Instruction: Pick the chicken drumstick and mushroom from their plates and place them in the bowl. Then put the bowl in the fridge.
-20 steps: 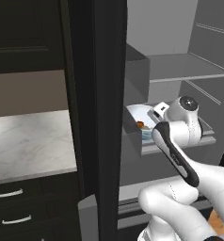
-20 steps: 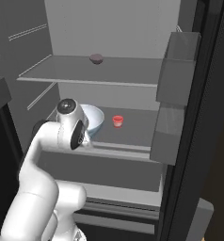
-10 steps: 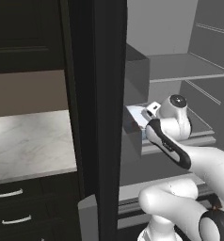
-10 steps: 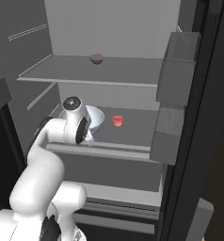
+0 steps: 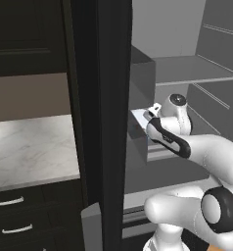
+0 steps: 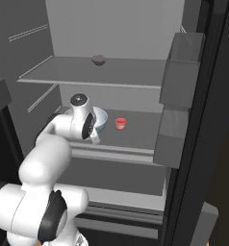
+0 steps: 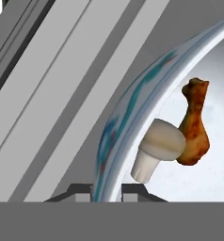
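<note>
Gripper: two dark fingertips [image 7: 107,192] stand close together, one on each side of the bowl's rim, pinching it.
Bowl: round deep white bowl with blue-grey patterned outside [image 7: 132,101] is held just above the fridge's middle shelf, near its left edge; in the right base view [image 6: 100,117] it shows just behind the white arm's wrist.
Drumstick: small reddish-brown chicken drumstick [image 7: 195,124] lies inside the bowl, its narrow end pointing up in the hand view.
Mushroom: tan-beige mushroom with a pale stem [image 7: 156,150] lies inside the bowl, touching the drumstick's thick end.
Fridge: tall black fridge with light grey shelved interior [image 6: 135,79] stands open; the arm reaches into it at middle-shelf height.
Middle shelf: small red cup-like object [image 6: 120,123] stands just beside the bowl, toward the shelf's centre.
Upper shelf: small dark round object [image 6: 99,59] rests near the back edge.
Counter: pale marbled countertop [image 5: 30,149] lies left of the fridge in the left base view.
</note>
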